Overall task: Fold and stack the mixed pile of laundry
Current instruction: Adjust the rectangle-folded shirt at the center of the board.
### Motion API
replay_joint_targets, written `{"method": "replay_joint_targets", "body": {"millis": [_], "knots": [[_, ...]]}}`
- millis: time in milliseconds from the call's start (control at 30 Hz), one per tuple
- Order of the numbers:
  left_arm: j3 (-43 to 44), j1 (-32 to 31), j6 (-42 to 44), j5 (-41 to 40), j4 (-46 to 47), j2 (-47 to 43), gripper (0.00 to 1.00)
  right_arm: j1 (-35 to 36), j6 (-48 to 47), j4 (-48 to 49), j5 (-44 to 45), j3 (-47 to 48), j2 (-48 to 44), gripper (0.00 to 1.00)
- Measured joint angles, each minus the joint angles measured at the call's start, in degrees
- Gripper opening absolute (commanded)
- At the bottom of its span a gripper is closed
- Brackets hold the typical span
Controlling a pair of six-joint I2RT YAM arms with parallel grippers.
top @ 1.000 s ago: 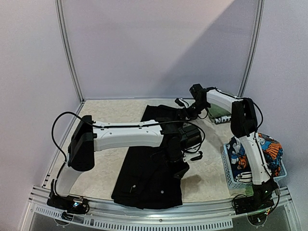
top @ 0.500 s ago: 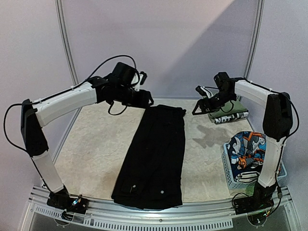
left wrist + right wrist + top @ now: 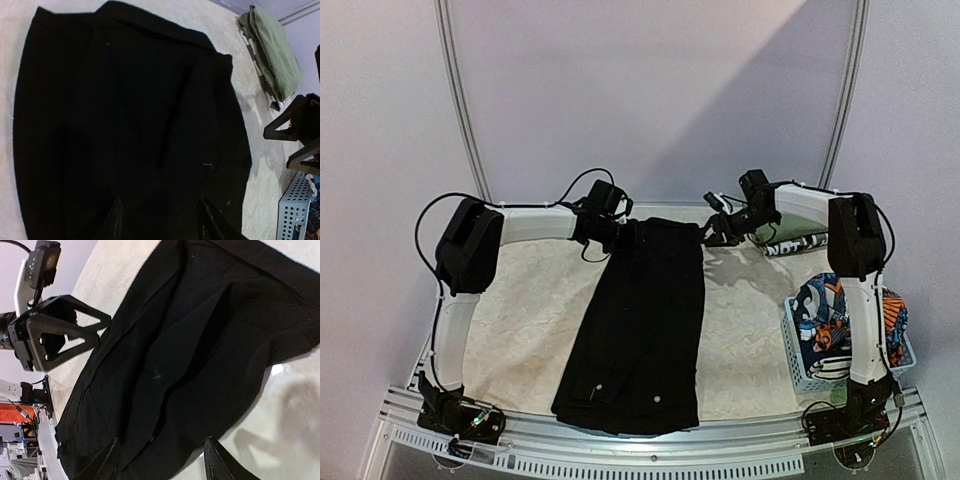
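Lying flat — long black garment (image 3: 645, 320), soft, matte, creased.

Large black garment (image 3: 645, 320) spread flat, lengthwise, worktop centre, reaching from far edge to near edge; soft folds at far end, two small pale dots near near hem. Orange-blue-white cartoon-print garment (image 3: 832, 305) crumpled in basket (image 3: 798, 368), near right corner.

A robotics laboratory test cell is shown. The worktop (image 3: 530, 320) is enclosed behind and at both sides by plain pale panels (image 3: 650, 100) held in slim metal posts (image 3: 460, 110). Along the worktop's near edge a perforated aluminium rail (image 3: 620, 452) is fitted, where the left arm (image 3: 535, 222) and right arm (image 3: 865, 330) are bolted.
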Motion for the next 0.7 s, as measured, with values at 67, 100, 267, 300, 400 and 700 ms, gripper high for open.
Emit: {"method": "replay_joint_targets", "body": {"millis": [67,100,267,300,400,700], "knots": [[0.76,0.48,-1.79,1.22,1.14,2.49,0.51,0.39,2.49,1.14,-0.2,2.91,4.07,0.52],[0.92,0.72,-2.47,1.62,1.66,3.21,0.51,0.55,3.63,1.9,-0.22,4.15,5.66,0.52],[1.64,3.17,-7.32,4.07,6.14,6.27,0.5,0.72,10.78,5.62,-0.11,8.9,11.93,0.58],[1.66,3.87,-8.5,4.68,7.28,6.88,0.49,0.72,12.04,6.1,0.28,9.33,12.63,0.59],[1.68,5.31,-11.08,5.51,9.11,8.26,0.49,0.72,14.97,6.36,1.75,9.84,13.11,0.61],[-0.79,6.69,-14.73,3.76,13.07,8.26,0.49,0.83,19.17,5.27,9.31,22.73,19.45,0.67]]}}
